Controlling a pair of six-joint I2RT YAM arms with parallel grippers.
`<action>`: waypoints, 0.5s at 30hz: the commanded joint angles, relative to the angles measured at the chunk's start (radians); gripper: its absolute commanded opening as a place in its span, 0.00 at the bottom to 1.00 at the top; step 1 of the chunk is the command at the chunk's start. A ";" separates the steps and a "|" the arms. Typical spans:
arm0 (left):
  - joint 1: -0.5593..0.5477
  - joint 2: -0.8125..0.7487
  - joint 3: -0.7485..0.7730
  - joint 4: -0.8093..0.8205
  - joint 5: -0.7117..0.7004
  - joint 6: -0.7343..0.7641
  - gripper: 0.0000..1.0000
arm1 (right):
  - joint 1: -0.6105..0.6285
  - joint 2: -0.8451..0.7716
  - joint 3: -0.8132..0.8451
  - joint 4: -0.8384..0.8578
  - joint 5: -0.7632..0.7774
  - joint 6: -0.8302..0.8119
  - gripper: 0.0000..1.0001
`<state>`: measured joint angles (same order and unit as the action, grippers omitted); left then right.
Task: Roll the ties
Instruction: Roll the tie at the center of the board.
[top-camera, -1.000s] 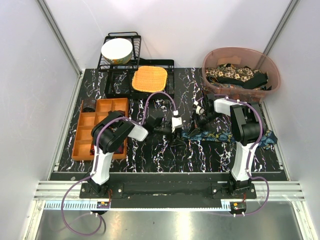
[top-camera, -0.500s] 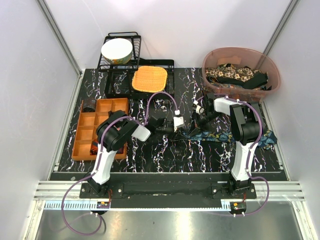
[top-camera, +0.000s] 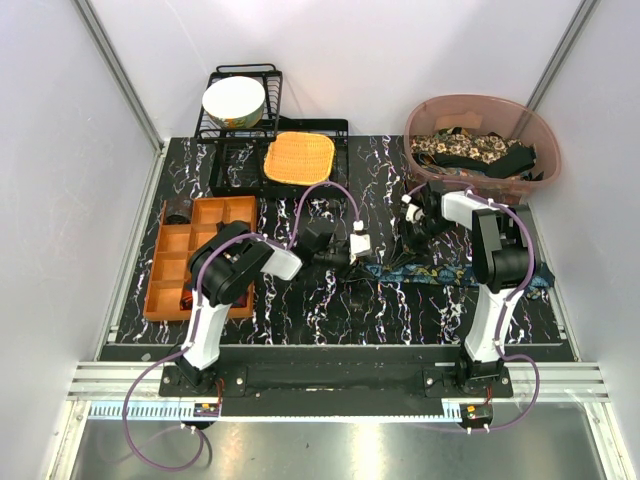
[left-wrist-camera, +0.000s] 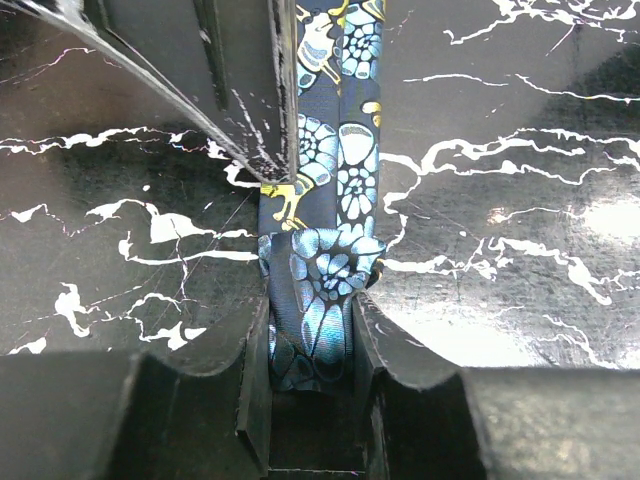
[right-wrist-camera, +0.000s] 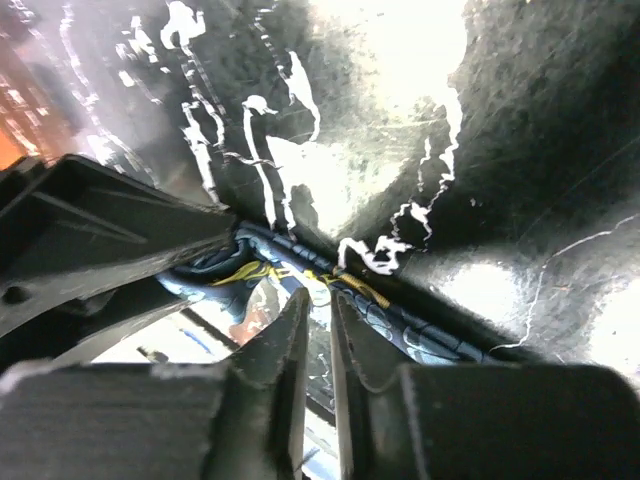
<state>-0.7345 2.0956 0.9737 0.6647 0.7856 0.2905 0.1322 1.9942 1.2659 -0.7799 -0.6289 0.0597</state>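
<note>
The dark blue fabric necktie with teal shell and yellow print (top-camera: 432, 272) lies flat across the right of centre of the black, white-veined surface (top-camera: 330, 310). In the left wrist view its near end (left-wrist-camera: 325, 290) is folded back on itself into a small bunched loop, and the rest runs straight to the top of the frame. The left end effector (left-wrist-camera: 312, 340) clamps that folded end between its two fingers (left-wrist-camera: 250, 380). From above we see it (top-camera: 360, 264) at the tie's left tip.

The right end effector (top-camera: 409, 238) hangs just above the tie's left part. Its fingers (right-wrist-camera: 285, 345) are drawn nearly together with a thin slit between, the tie (right-wrist-camera: 262, 268) just past their tips. We cannot tell whether they pinch fabric.

At upper right, a pink translucent plastic tub (top-camera: 420, 165) holds beige floral and black ties (top-camera: 470, 148). A square orange woven mat (top-camera: 298, 158) lies at upper centre.
</note>
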 joint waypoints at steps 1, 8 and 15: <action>-0.002 0.011 -0.012 -0.195 -0.029 0.024 0.10 | 0.033 0.026 0.000 0.011 0.096 -0.014 0.16; 0.012 -0.031 -0.030 -0.110 -0.055 -0.112 0.20 | 0.084 0.064 -0.011 0.025 0.169 -0.046 0.12; 0.050 -0.072 -0.024 0.038 -0.052 -0.336 0.23 | 0.099 0.078 0.004 0.024 0.201 -0.038 0.09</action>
<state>-0.7078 2.0670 0.9577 0.6445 0.7731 0.1059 0.2081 2.0151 1.2716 -0.7898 -0.5644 0.0563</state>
